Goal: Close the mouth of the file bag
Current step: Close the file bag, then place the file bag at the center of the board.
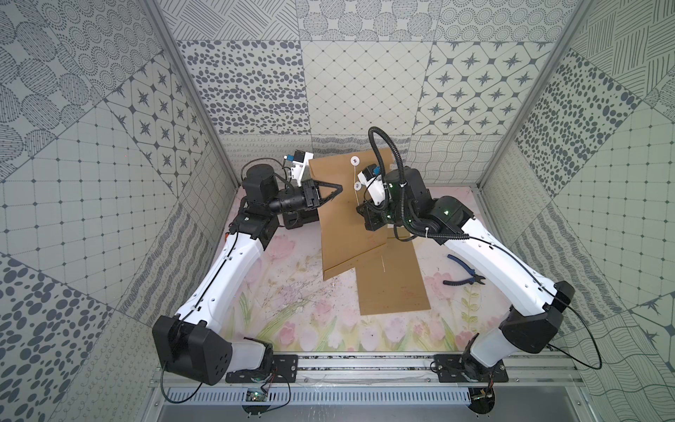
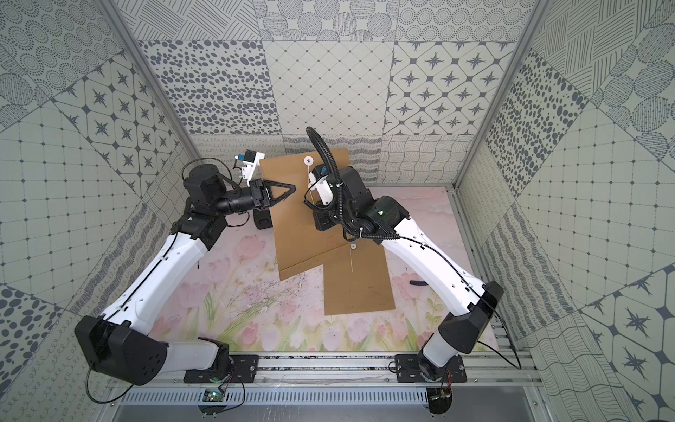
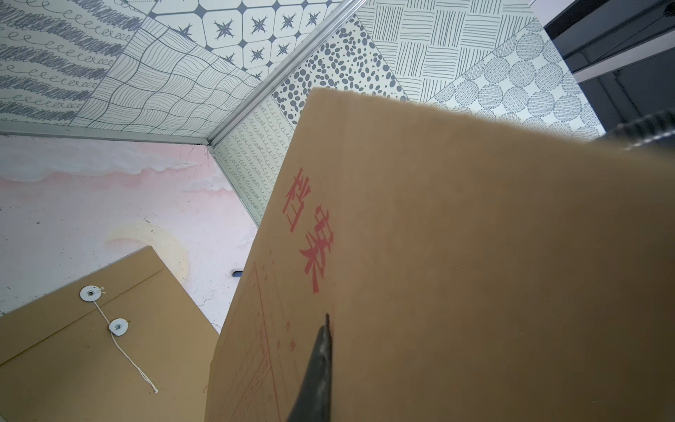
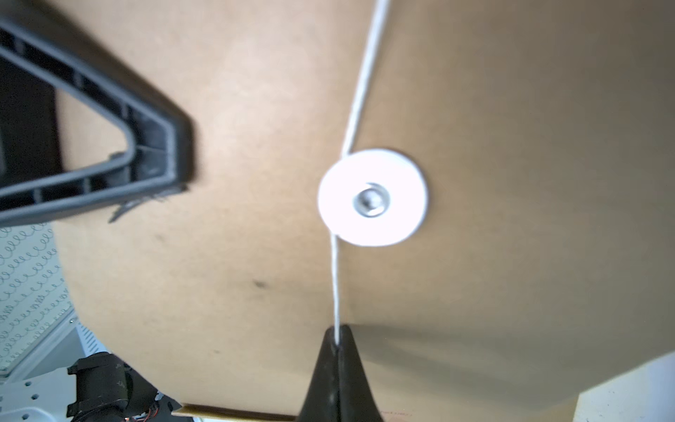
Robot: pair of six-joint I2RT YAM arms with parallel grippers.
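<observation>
- Floral mat (image 1: pixel 285 310) covered the table, patterned walls all round.
- File bag (image 1: pixel 339 219) was held up off the mat at the back middle, tilted, between both grippers.
- Left gripper (image 1: pixel 338 187) was clamped on the bag's side edge.
- Right gripper (image 4: pixel 338 336) was closed, pinching the string (image 4: pixel 361 73), which ran taut past the edge of a white disc (image 4: pixel 372 197).
- Second bag (image 1: pixel 394 285) lay flat in front, with pliers (image 1: pixel 464 274) to its right.
</observation>
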